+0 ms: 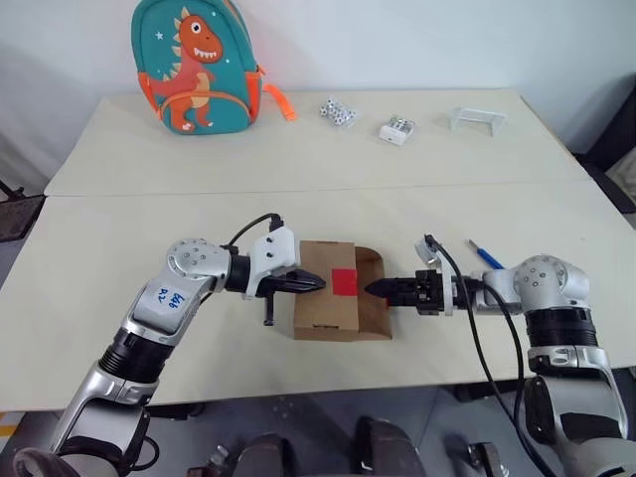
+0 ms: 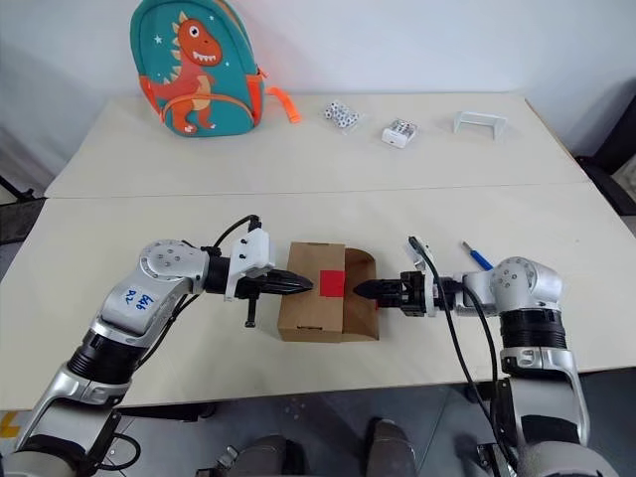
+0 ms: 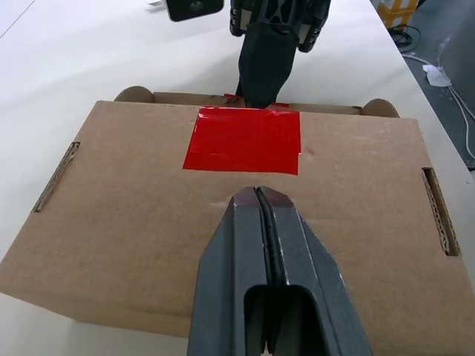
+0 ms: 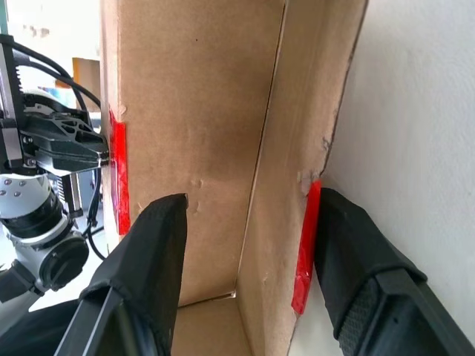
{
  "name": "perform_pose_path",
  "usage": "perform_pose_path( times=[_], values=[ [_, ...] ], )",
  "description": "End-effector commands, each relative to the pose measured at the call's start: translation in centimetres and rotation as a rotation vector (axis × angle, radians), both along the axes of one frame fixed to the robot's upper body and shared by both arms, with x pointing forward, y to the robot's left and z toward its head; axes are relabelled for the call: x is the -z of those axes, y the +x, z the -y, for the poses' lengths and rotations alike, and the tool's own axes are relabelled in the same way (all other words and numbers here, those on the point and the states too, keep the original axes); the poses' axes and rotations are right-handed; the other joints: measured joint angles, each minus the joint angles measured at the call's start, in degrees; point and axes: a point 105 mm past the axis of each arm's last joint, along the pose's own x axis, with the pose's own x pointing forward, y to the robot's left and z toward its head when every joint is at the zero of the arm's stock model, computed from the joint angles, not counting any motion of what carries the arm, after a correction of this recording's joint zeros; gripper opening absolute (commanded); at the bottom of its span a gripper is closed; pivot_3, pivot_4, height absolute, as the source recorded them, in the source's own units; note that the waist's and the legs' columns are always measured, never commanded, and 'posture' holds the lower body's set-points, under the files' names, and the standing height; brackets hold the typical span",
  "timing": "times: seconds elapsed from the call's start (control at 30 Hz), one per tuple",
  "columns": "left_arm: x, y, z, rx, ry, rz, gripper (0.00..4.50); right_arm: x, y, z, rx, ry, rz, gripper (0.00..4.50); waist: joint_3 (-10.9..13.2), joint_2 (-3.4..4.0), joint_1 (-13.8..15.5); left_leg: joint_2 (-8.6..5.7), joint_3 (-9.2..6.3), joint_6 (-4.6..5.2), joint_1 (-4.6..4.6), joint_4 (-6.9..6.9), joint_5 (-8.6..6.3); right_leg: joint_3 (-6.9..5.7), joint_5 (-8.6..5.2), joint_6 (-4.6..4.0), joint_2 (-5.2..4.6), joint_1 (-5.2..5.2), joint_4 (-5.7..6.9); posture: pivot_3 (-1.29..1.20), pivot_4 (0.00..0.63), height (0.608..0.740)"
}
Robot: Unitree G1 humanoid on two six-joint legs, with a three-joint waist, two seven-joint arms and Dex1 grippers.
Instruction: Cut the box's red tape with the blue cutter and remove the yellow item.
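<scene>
From the head, the box (image 1: pixel 333 290) lies near the desk's (image 1: pixel 298 159) near edge between both pincers, while the left wrist shows the left pincer (image 3: pixel 259 194) closed beside the red tape (image 3: pixel 243 139), and the right wrist shows the right pincer (image 4: pixel 249 215) straddling the box's flap (image 4: pixel 293 148).

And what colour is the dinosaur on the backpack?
The dinosaur is orange, on a teal backpack; the left eye view shows it best.

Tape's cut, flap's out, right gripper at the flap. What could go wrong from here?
1. The right gripper straddles the loose flap with open jaws; closing and pulling could drag the whole box, since the shut left gripper only presses on the lid.
2. That left gripper pins the lid near the red tape, which may keep it from lifting.
3. The blue cutter lies close to the right arm and could get knocked.
</scene>
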Motion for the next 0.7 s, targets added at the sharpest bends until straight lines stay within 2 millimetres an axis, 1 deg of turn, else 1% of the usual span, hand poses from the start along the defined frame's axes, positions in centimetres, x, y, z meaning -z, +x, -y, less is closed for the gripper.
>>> perform_pose_path(
  times=[0.03,0.2,0.23,0.3,0.4,0.5,0.57,0.7],
  values=[
    [1.1,-0.3,0.1,0.003,0.027,-0.032,0.00,1.9,-1.4,-0.6,-0.032,-0.048,-0.072,2.59,0.0,0.00,0.0,0.00,-0.02,0.00,0.00,0.00,0.00,-0.01,0.00,0.00,0.00,0.00,0.00,0.00,0.150,0.740],
    [1.1,-0.3,0.1,0.003,0.027,-0.031,0.00,2.3,-1.7,-1.1,-0.042,-0.060,-0.072,2.59,0.0,0.01,-0.1,0.00,-0.01,-0.02,0.02,-0.02,0.01,0.00,0.00,0.00,0.02,0.00,0.01,0.00,0.150,0.740],
    [1.1,-0.3,0.0,0.003,0.027,-0.030,0.00,2.3,-1.6,-1.3,-0.044,-0.062,-0.071,2.42,0.0,0.01,-0.1,0.00,-0.01,-0.03,0.03,-0.02,0.01,0.01,0.00,0.00,0.02,0.00,0.01,0.00,0.150,0.740],
    [1.1,-0.4,0.0,0.003,0.027,-0.029,0.00,2.4,-1.5,-1.5,-0.044,-0.068,-0.068,2.00,0.0,0.01,-0.1,0.01,0.00,-0.03,0.04,-0.03,0.01,0.02,0.00,0.00,0.03,0.00,0.01,0.00,0.150,0.740],
    [1.1,-0.4,0.0,0.001,0.028,-0.028,0.00,2.4,-1.4,-1.6,-0.045,-0.074,-0.062,0.97,-0.1,-0.04,-0.1,0.02,0.00,-0.05,0.05,-0.03,0.01,0.02,0.00,0.00,0.05,0.00,0.01,0.00,0.150,0.740],
    [1.1,-0.4,0.0,-0.001,0.027,-0.027,0.00,2.4,-1.5,-1.6,-0.046,-0.080,-0.056,0.06,-0.3,-0.41,-0.1,0.07,-0.02,-0.08,0.10,-0.03,0.00,0.01,0.00,0.00,0.08,0.06,0.03,0.00,0.150,0.740],
    [1.1,-0.4,0.0,-0.003,0.025,-0.026,0.00,2.2,-1.5,-1.4,-0.041,-0.093,-0.042,0.02,-0.4,-0.61,0.0,0.08,-0.03,-0.09,0.16,-0.01,0.00,0.02,0.00,0.00,0.09,0.15,0.02,0.00,0.150,0.740],
    [1.1,-0.2,0.0,-0.012,0.017,-0.020,0.00,1.3,-1.1,-0.7,-0.024,-0.108,-0.003,0.02,-0.5,-0.67,0.0,0.08,-0.03,-0.09,0.14,0.02,0.00,0.05,0.00,-0.01,0.09,0.16,-0.03,0.00,0.150,0.740]
  ],
)
